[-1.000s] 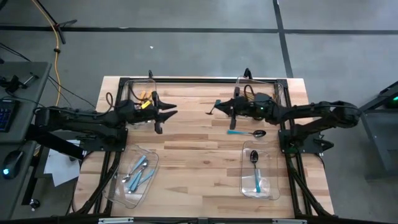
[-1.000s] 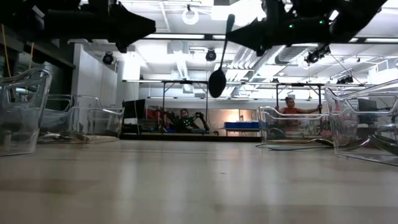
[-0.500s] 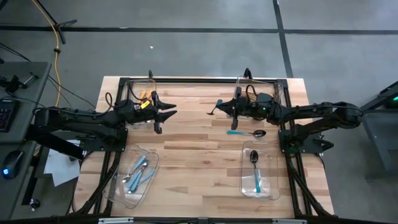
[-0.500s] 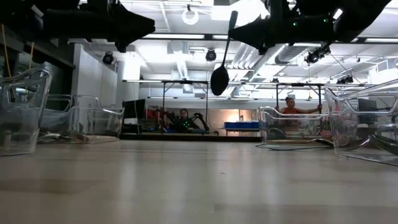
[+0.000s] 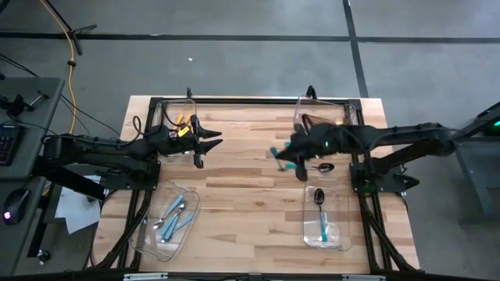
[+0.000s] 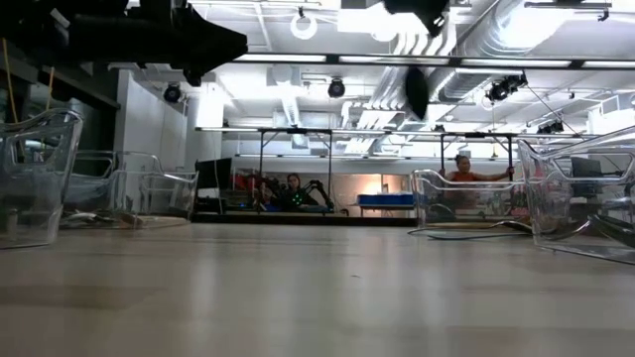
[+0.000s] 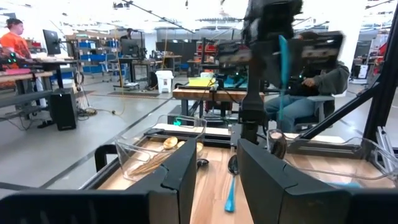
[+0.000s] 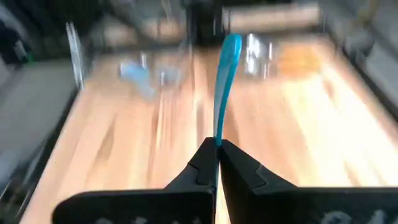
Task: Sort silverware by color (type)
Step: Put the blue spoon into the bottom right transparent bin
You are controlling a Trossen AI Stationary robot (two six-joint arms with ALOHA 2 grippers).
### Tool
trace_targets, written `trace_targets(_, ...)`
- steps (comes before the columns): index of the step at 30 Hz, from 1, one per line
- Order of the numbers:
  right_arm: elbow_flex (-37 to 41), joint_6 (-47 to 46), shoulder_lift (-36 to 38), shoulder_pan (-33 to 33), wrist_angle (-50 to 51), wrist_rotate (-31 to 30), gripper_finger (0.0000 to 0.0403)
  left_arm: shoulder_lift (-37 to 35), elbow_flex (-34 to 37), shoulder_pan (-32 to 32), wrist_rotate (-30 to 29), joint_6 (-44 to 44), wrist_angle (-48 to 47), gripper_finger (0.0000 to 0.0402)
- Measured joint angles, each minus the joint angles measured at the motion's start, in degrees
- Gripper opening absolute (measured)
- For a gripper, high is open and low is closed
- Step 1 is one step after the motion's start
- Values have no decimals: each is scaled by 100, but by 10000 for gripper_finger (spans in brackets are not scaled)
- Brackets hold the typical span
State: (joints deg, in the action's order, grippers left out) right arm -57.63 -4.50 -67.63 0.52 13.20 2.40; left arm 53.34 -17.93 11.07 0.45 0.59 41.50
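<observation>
The right gripper (image 8: 217, 163) is closed on a teal-handled black spoon (image 8: 225, 81), pinching it between the fingertips with the teal handle rising clear of the jaws. From above, this gripper (image 5: 301, 165) hangs over the right half of the wooden table (image 5: 242, 203), just beside a second teal-handled black spoon (image 5: 312, 166) that lies flat on the boards. At table height the held spoon's dark bowl (image 6: 417, 92) shows well above the tabletop, pointing down.

The left gripper (image 5: 205, 148) is over the left half of the table, near the back, well apart from the right one. Its fingers (image 7: 180, 171) stand part-way apart with nothing between them.

Four clear plastic bins occupy the table. The front right bin (image 5: 341, 234) contains one teal-handled black spoon (image 5: 321, 212). The front left bin (image 5: 148, 242) contains several light-blue-handled silver pieces (image 5: 173, 215), lying crossed over one another; I cannot tell their count. The back left bin (image 5: 166, 109) holds orange-handled pieces (image 5: 180, 121), partly hidden by the left arm. The back right bin (image 7: 134, 152) holds gold pieces (image 7: 169, 143), seen from the left wrist view.

People sit at desks in the room beyond the table.
</observation>
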Motion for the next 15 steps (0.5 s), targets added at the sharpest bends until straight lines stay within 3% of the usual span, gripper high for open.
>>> trace_targets(2,-771,-386,-97,472,1579,-567,0,0,0,0,3,39,-6,106)
trace_targets(7,-2219,-2332,-303,1425,4285,-1179,0,0,0,0,7,90,-14,106)
trace_targets(11,-2524,-4169,-361,2040,5439,-1745,0,0,0,2,17,221,-17,106)
trace_targets(15,-2283,-5701,-366,2448,5885,-1585,0,0,0,2,33,230,-16,106)
